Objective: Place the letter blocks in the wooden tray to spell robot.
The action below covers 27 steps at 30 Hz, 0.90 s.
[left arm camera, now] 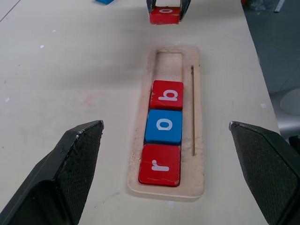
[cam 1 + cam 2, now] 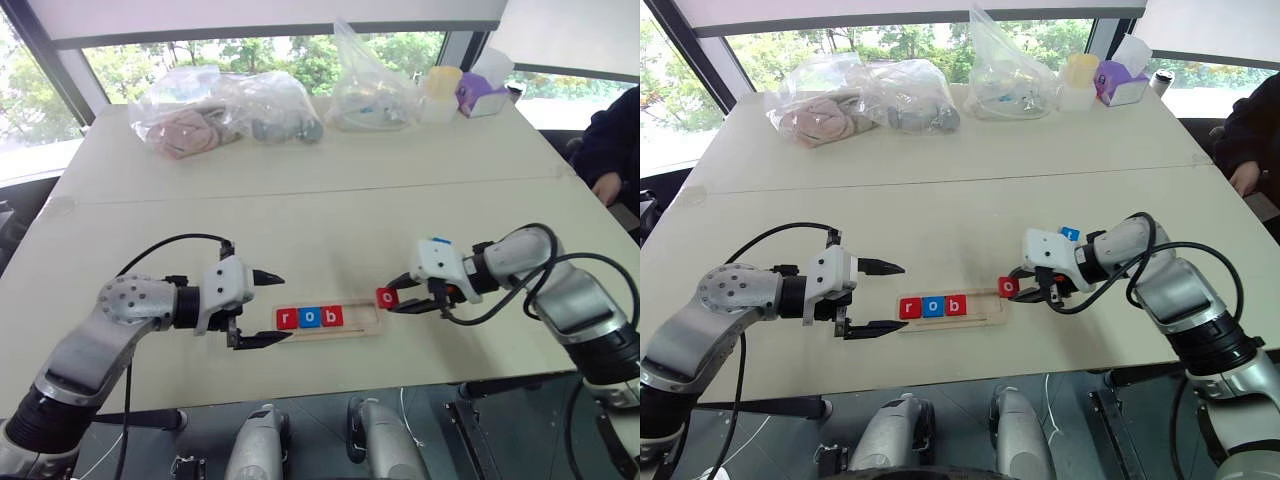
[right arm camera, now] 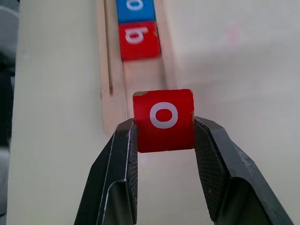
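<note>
1. Now the wooden tray [image 2: 330, 325] lies lengthwise across the near part of the pale counter [image 2: 320, 215], between the two arms.
2. Three letter blocks sit side by side in the tray's groove, filling the end nearer the left arm: a red r [image 1: 160, 164], a blue o [image 1: 163, 126] and a red b [image 1: 167, 94], each touching its neighbour.
3. The rest of the groove, toward the right arm, is bare wood.
4. The right hand [image 3: 165, 136] is clamped on a red o block [image 3: 164, 120], one finger on each side of it, with the white letter facing up.
5. That held block hangs just past the tray's bare end, in line with the groove.
6. The left hand [image 2: 262, 308] hovers at the tray's other end with its fingers [image 1: 70, 164] spread wide apart, holding nothing.
7. A blue block [image 2: 1069, 233] shows on the counter just behind the right hand; its letter cannot be read.
8. Several clear plastic bags [image 2: 225, 108] and a purple tissue box [image 2: 482, 95] lie along the far edge of the counter.
9. A person's dark sleeve [image 2: 612, 135] shows at the far right.
</note>
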Available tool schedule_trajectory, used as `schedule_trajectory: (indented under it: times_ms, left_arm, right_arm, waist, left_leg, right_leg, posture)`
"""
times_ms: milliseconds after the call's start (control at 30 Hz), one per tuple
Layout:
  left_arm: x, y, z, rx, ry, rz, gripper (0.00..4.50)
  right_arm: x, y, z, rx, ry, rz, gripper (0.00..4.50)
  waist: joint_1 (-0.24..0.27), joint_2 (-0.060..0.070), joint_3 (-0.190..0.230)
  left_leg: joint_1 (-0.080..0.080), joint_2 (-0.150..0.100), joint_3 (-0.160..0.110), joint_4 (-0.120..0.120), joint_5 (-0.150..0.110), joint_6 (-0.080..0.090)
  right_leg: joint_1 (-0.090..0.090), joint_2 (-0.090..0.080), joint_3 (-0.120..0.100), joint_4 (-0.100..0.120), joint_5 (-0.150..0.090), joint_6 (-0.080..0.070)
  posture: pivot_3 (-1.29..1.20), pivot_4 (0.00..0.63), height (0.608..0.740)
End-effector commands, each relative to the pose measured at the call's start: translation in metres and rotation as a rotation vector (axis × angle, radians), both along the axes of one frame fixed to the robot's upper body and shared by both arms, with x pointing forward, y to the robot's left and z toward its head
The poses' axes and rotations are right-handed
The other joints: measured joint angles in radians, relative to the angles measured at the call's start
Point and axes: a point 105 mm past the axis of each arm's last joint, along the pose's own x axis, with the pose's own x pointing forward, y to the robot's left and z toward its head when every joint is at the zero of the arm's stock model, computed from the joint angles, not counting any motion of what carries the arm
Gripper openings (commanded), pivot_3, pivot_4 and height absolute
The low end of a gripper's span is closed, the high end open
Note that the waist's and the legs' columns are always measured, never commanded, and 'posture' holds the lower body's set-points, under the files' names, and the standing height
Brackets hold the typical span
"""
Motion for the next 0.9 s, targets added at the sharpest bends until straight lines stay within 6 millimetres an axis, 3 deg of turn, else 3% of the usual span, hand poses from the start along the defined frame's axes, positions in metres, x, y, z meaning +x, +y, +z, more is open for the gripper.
schedule_trajectory:
  times_ms: [33, 300, 900]
  left_arm:
    - [-0.002, -0.002, 0.010, -0.009, -0.037, -0.015, 4.50]
    - [-0.005, -0.003, 0.010, -0.013, -0.033, -0.009, 4.50]
    - [-0.009, -0.003, 0.006, -0.016, -0.026, -0.006, 4.50]
  right_arm:
    - [-0.003, 0.016, -0.003, 0.003, -0.007, 0.024, 1.12]
    - [-0.005, 0.033, -0.016, 0.014, 0.017, 0.024, 1.12]
    - [-0.003, 0.038, -0.017, 0.010, -0.012, 0.020, 1.12]
  waist:
    - [0.000, 0.000, 0.000]
    - [-0.001, 0.000, 0.000]
    - [-0.002, 0.000, 0.000]
  left_leg:
    - [0.000, 0.000, 0.000, 0.000, 0.000, 0.000]
    - [0.000, -0.001, 0.001, 0.000, 0.000, 0.000]
    - [0.000, -0.001, 0.001, 0.000, 0.000, 0.000]
  right_leg:
    - [0.000, 0.000, 0.000, 0.000, 0.000, 0.000]
    - [0.000, 0.000, 0.000, 0.000, 0.000, -0.001]
    - [0.000, 0.000, 0.000, 0.000, 0.000, 0.000]
  posture:
    - [0.00, 0.150, 0.740]
    - [0.00, 0.150, 0.740]
    - [0.00, 0.150, 0.740]
